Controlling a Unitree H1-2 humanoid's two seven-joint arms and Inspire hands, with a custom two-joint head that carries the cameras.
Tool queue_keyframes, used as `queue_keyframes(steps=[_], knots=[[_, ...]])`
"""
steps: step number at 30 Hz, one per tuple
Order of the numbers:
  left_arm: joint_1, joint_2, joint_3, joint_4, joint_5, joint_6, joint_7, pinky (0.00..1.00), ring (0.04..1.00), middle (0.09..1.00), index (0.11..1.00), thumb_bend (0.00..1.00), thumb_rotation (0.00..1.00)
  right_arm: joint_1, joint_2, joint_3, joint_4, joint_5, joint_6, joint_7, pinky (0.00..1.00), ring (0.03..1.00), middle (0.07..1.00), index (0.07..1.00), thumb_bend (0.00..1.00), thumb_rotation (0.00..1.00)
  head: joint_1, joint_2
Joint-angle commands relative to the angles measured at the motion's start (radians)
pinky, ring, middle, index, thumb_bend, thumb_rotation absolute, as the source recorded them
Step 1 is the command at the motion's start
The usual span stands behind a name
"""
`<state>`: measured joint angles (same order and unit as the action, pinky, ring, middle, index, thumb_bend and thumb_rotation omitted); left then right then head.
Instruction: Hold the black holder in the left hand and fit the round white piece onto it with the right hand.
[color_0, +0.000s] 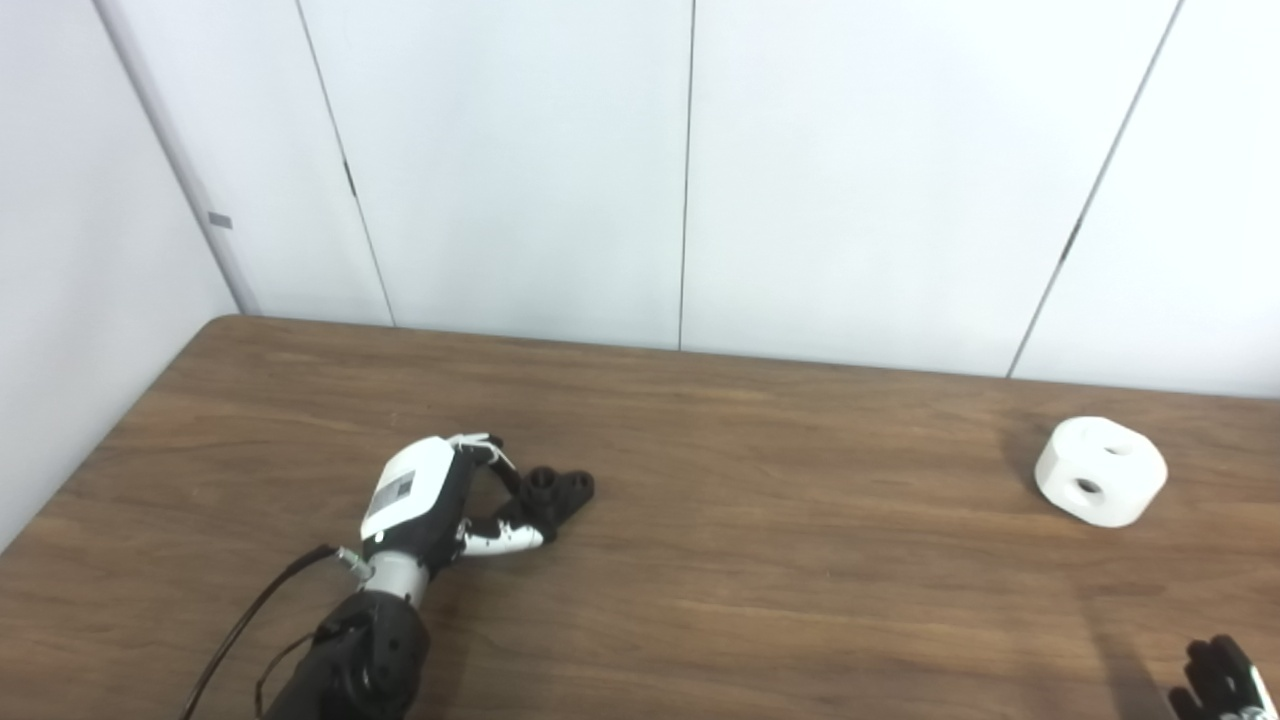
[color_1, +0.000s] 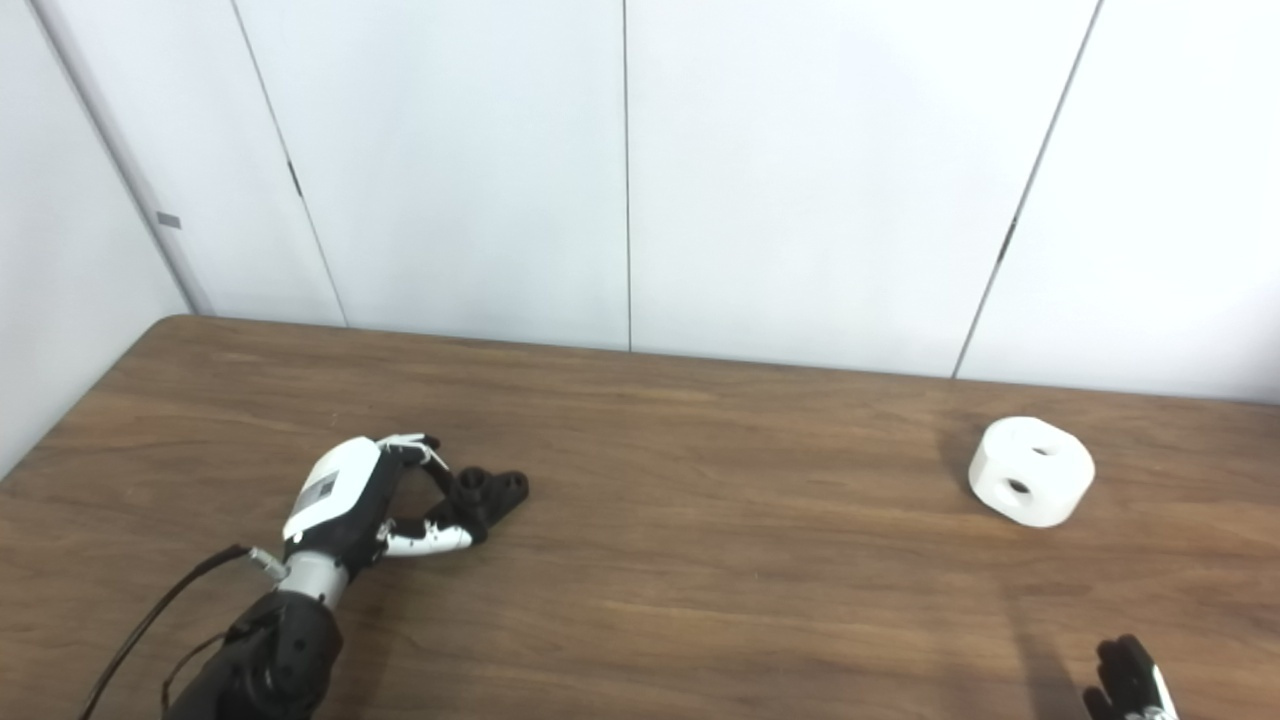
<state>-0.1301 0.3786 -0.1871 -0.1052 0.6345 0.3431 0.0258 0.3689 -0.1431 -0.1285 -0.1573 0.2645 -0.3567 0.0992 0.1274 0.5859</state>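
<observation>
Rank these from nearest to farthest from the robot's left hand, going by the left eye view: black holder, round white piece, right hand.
1. black holder, right at the left hand
2. round white piece, far right
3. right hand, bottom right corner

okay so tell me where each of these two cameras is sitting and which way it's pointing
Left eye view: on the robot's head, looking down and forward over the wooden table toward the white wall panels; the left hand and forearm show at the black holder, and the right hand is cut by the bottom corner.
Right eye view: beside it on the head, a little to the right, facing the same way; the same hands show, shifted leftward.
Shared: table, black holder and the round white piece at far right.
</observation>
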Motion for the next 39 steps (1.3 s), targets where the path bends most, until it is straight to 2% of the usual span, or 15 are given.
queue_keyframes(steps=[1,4,8,11,17,22,28,34,39], knots=[[-0.001,-0.002,-0.01,-0.06,0.036,-0.005,-0.006,0.92,0.907,0.841,0.486,0.52,0.05,-0.003,0.042,0.017,0.047,-0.007,0.073,-0.02,0.99,0.999,0.958,0.934,0.62,0.9,-0.005,0.007],[0.025,-0.006,-0.027,-0.1,0.063,-0.025,-0.013,0.9,0.9,0.839,0.486,0.52,0.04,0.001,0.043,0.018,0.033,-0.013,0.076,-0.024,0.98,0.997,0.955,0.926,0.63,0.89,-0.023,0.03],[0.055,-0.013,-0.036,-0.139,0.066,-0.063,-0.019,0.95,0.913,0.851,0.486,0.52,0.04,0.006,0.043,0.023,0.012,-0.033,0.088,-0.039,0.98,0.986,0.944,0.926,0.63,0.9,-0.047,0.052],[0.083,-0.007,-0.047,-0.162,0.078,-0.122,-0.015,0.96,0.92,0.861,0.486,0.52,0.04,0.013,0.043,0.028,-0.001,-0.04,0.091,-0.045,0.99,0.985,0.938,0.921,0.62,0.9,-0.065,0.066],[0.134,-0.009,-0.077,-0.221,0.093,-0.189,-0.065,0.97,0.915,0.845,0.485,0.52,0.05,0.021,0.039,0.042,-0.03,-0.045,0.108,-0.053,0.99,0.995,0.952,0.916,0.59,0.89,-0.091,0.093],[0.167,-0.034,-0.113,-0.261,0.126,-0.225,-0.091,0.98,0.928,0.859,0.485,0.52,0.05,0.024,0.035,0.049,-0.049,-0.057,0.123,-0.061,0.99,1.0,0.961,0.918,0.6,0.91,-0.109,0.115],[0.193,-0.079,-0.124,-0.265,0.126,-0.27,-0.089,0.97,0.928,0.864,0.484,0.52,0.05,0.029,0.041,0.053,-0.078,-0.081,0.149,-0.078,0.98,0.991,0.955,0.911,0.61,0.93,-0.127,0.135],[0.226,-0.107,-0.156,-0.252,0.129,-0.326,-0.098,0.95,0.913,0.85,0.484,0.52,0.05,0.033,0.041,0.062,-0.122,-0.088,0.191,-0.094,0.99,0.989,0.95,0.907,0.62,0.93,-0.169,0.173],[0.24,-0.123,-0.173,-0.231,0.134,-0.358,-0.095,0.96,0.914,0.847,0.485,0.52,0.05,0.037,0.041,0.066,-0.139,-0.092,0.211,-0.102,1.0,0.987,0.944,0.903,0.63,0.93,-0.193,0.183]])
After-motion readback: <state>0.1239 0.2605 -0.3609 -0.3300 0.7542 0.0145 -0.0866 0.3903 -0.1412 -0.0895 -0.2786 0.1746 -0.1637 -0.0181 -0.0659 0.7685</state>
